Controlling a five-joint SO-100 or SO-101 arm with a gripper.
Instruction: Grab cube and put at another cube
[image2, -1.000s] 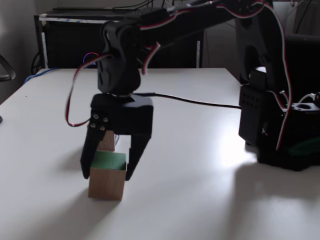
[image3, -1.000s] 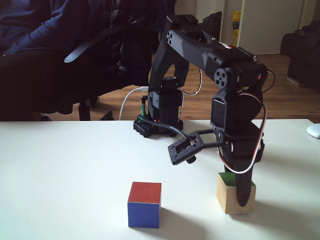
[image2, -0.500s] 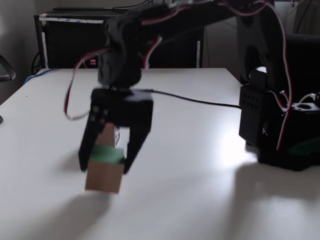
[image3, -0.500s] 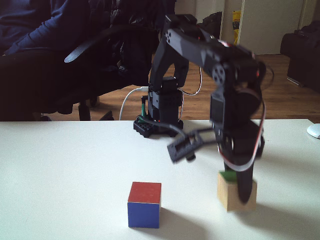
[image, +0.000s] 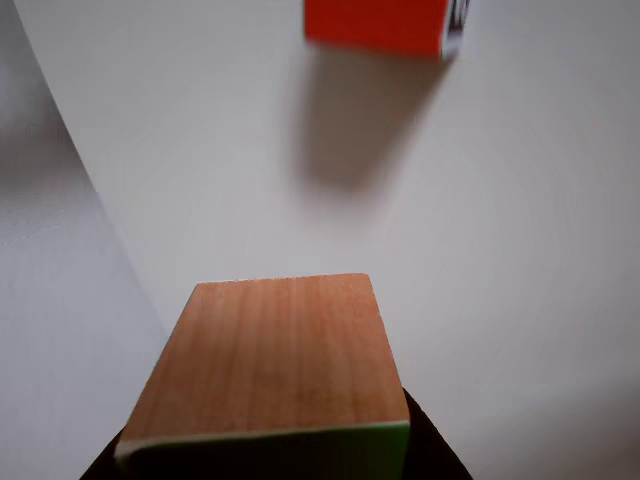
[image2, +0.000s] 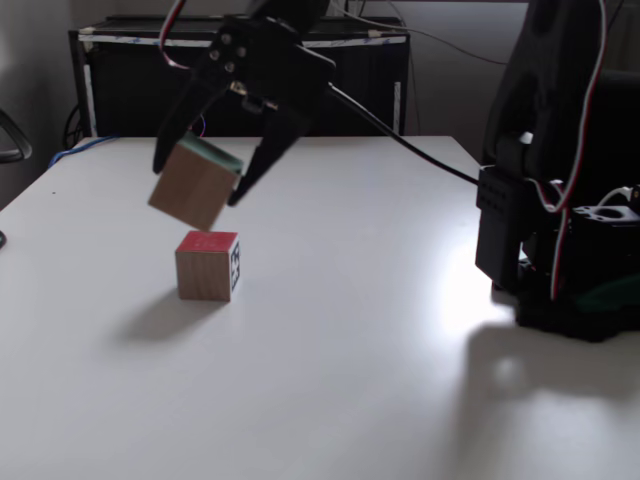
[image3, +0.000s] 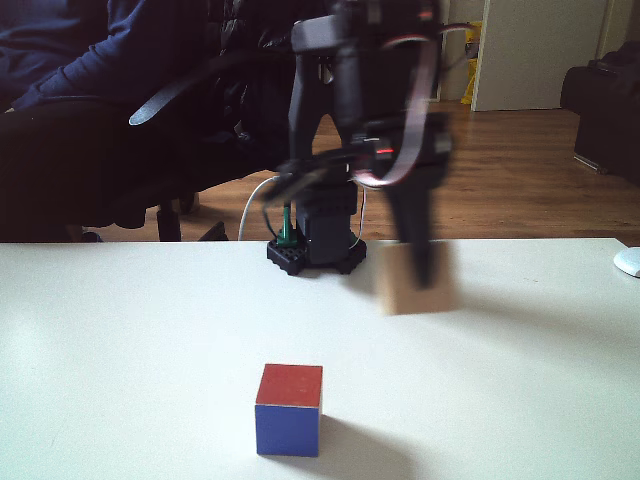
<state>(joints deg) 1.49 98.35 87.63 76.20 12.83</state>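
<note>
I had the cube (image2: 194, 185) pinched in my gripper (image2: 200, 185), fingers closed against two opposite sides, and it was hanging clear of the table (image2: 350, 330). In a fixed view it sat tilted, one corner lowest, with the green face (image2: 212, 154) turned up and to the right of that picture. It's a cube, so no real long axis to speak of. It hung just above and a little left of the marker cube (image2: 208, 265), not touching it. In another fixed view the cube (image3: 415, 280) was blurred, up in the air right of and beyond the marker cube (image3: 289, 409). The other view looked along a wood face (image: 275, 355) with the green edge nearest the camera, and the marker cube's orange-red face (image: 378, 24) lay ahead at the top.
</note>
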